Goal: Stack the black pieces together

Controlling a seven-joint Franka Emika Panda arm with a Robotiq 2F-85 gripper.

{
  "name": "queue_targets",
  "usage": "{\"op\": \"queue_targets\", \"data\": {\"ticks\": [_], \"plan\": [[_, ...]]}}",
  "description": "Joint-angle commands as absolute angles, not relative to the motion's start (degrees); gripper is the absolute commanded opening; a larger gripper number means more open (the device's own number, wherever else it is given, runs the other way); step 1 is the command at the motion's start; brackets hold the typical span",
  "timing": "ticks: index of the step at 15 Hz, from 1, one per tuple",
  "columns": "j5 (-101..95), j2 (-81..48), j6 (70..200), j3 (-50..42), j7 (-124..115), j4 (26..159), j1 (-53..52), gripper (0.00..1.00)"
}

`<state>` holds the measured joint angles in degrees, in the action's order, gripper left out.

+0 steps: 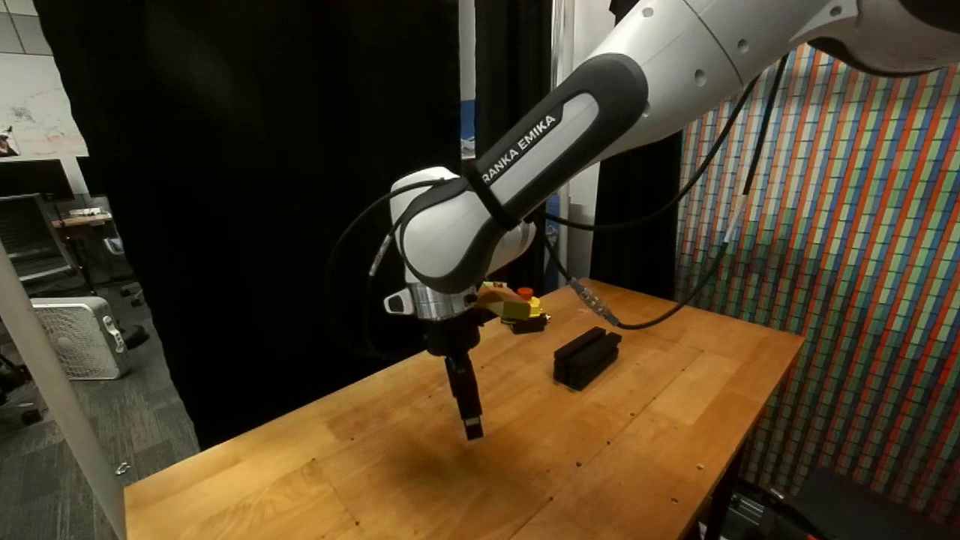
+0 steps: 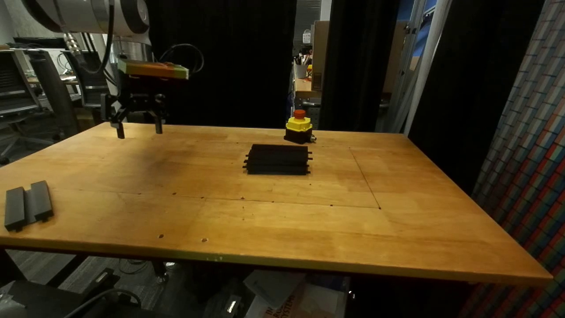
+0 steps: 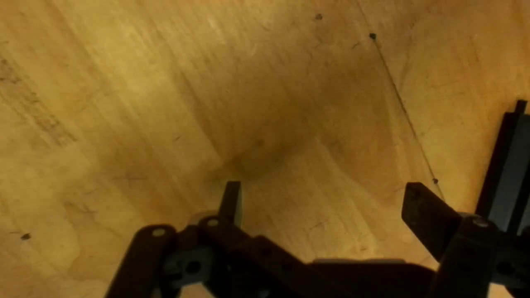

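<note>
Black pieces form a stacked block (image 2: pixel 278 160) at mid-table, with small pegs at its ends. The same block shows beyond my gripper in an exterior view (image 1: pixel 587 358), with a groove along its top. More black pieces (image 2: pixel 15 207) lie at the table's left front in an exterior view, two raised strips with a lower strip between. A dark piece (image 3: pixel 511 178) with a peg is cut off at the right edge of the wrist view. My gripper (image 2: pixel 140 130) is open and empty above the table, apart from all pieces. Its spread fingers also show in the wrist view (image 3: pixel 323 185).
A yellow emergency stop with a red button (image 2: pixel 299 123) stands behind the block; it also shows in an exterior view (image 1: pixel 527 307). The wooden table (image 2: pixel 282 234) has small holes and a thin line. A cable (image 1: pixel 675 307) hangs from the arm near the block. Black curtains stand behind.
</note>
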<state>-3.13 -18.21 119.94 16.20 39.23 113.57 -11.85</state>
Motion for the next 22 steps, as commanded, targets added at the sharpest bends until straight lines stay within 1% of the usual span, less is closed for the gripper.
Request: {"op": "queue_targets", "data": {"ticks": [1, 6, 14, 22], "plan": [[-3.8, -12.4, 121.7, 18.3, 38.8, 122.4, -13.4, 1.0], [-2.8, -10.1, 126.5, 21.8, 33.0, 128.7, -17.4, 1.0], [-0.6, -11.6, 140.8, 24.9, 14.7, 132.1, -22.4, 1.0], [2.4, -12.8, 146.1, 25.3, 4.8, 133.9, -23.7, 1.0]]}}
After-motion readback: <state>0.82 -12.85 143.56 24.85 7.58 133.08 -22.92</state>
